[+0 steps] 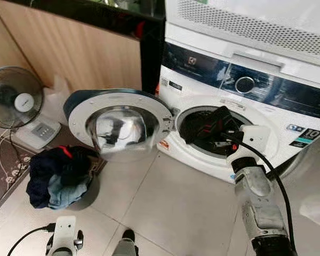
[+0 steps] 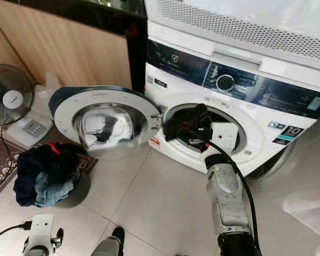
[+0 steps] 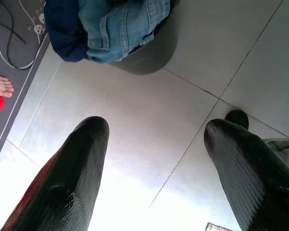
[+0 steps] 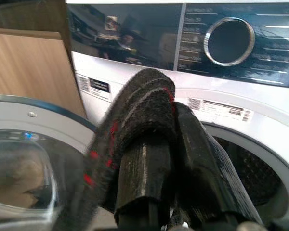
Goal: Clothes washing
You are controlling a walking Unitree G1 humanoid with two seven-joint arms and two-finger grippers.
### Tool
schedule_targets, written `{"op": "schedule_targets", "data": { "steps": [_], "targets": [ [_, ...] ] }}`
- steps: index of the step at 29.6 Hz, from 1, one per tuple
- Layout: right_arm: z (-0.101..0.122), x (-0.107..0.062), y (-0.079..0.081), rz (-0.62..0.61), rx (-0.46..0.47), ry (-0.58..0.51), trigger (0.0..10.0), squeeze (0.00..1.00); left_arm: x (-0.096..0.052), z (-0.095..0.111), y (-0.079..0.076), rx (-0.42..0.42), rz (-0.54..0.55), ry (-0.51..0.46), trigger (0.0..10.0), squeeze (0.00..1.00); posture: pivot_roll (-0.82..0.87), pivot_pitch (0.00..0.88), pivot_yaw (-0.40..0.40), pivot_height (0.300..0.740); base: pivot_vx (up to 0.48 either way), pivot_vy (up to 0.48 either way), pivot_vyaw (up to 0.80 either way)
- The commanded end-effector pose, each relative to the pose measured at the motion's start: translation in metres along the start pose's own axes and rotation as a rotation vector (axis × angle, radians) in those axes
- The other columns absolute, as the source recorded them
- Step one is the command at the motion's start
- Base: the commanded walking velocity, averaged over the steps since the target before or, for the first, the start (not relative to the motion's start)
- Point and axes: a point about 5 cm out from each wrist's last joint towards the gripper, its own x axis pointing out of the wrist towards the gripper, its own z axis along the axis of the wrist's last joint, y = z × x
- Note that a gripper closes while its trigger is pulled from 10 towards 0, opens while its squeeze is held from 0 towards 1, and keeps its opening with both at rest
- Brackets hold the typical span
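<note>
A front-loading washing machine (image 1: 245,85) stands ahead with its round door (image 1: 120,125) swung open to the left. My right gripper (image 4: 164,159) is at the mouth of the drum (image 1: 200,152), shut on a black garment with red stitching (image 1: 205,128) that drapes over its fingers. On the floor to the left, a dark basket (image 1: 88,192) holds a heap of navy and denim clothes (image 1: 56,173). My left gripper (image 3: 156,127) hangs low over the tiles near that basket, open with nothing between its fingers.
A second appliance (image 1: 256,21) is stacked on the washer. A floor fan (image 1: 13,96) stands at the far left by a wooden wall. A dark mat (image 1: 5,170) carries cables and a power strip, and a person's bare foot (image 3: 0,86) rests on it.
</note>
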Motion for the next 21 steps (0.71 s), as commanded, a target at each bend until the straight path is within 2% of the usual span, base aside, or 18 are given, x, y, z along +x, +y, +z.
{"op": "schedule_targets", "data": {
  "steps": [1,5,15,21],
  "targets": [
    [-0.0003,-0.0030,-0.0046,-0.018,-0.002,0.005,10.0,0.00,-0.0040,-0.0108,-0.0001,-0.002,-0.003,0.035,10.0,0.00,0.13,0.228,-0.042,0.740,0.000,0.000,0.00],
    [0.0002,-0.0035,-0.0018,0.005,-0.038,0.002,10.0,0.00,-0.0041,-0.0113,-0.0003,-0.002,-0.006,0.037,10.0,0.00,0.13,0.228,-0.043,0.740,0.000,0.000,0.60],
    [-0.0019,-0.0039,-0.0016,0.001,-0.016,0.012,10.0,0.00,-0.0045,-0.0124,-0.0032,0.009,-0.026,0.043,10.0,0.00,0.13,0.227,-0.042,0.740,0.000,0.000,0.80],
    [-0.0020,-0.0034,-0.0040,-0.015,-0.003,0.015,10.0,0.00,-0.0052,-0.0135,-0.0037,0.003,-0.032,0.044,10.0,0.00,0.12,0.221,-0.041,0.740,0.000,0.000,0.00]
  ]
}}
